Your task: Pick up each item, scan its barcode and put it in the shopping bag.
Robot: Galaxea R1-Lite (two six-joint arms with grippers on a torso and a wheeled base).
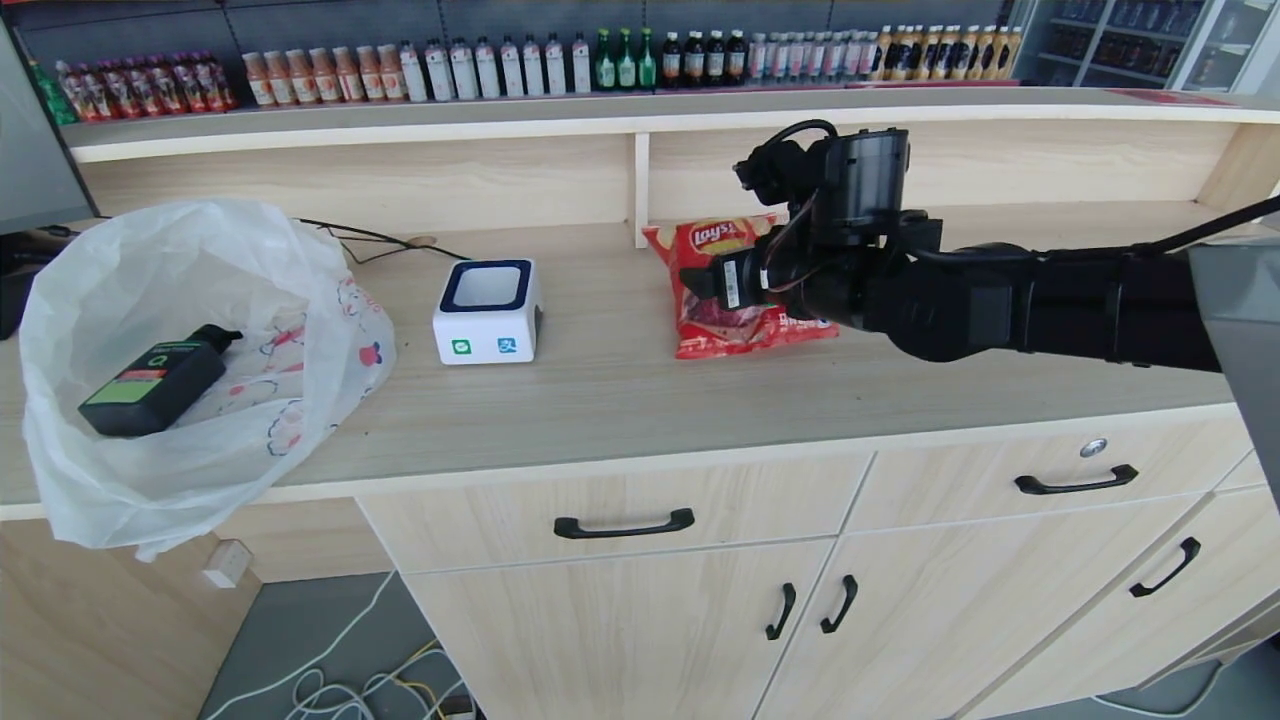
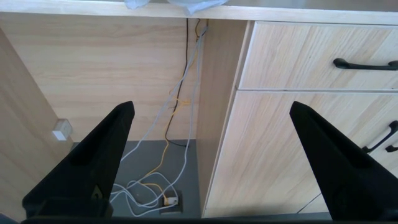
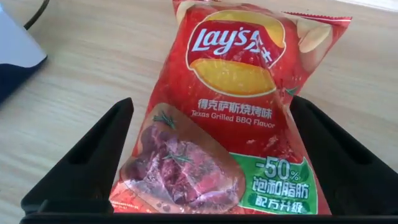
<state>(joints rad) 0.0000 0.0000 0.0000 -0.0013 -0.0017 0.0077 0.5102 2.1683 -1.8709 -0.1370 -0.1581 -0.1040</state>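
Chip bag (image 1: 745,290): red, lying flat on the counter (image 1: 620,400), to the right of the scanner (image 1: 487,312).
Right gripper (image 3: 214,168): we record its fingers spread wide, one on each side of the chip bag. We cannot confirm contact with the packet.
Shopping bag (image 1: 180,250): white plastic, at the counter's left end, mouth open, holding a dark bottle (image 1: 155,380) on its side.
Left gripper (image 2: 211,162): fingers apart, nothing between them, low before the cabinet front (image 2: 280,155), below the counter edge.
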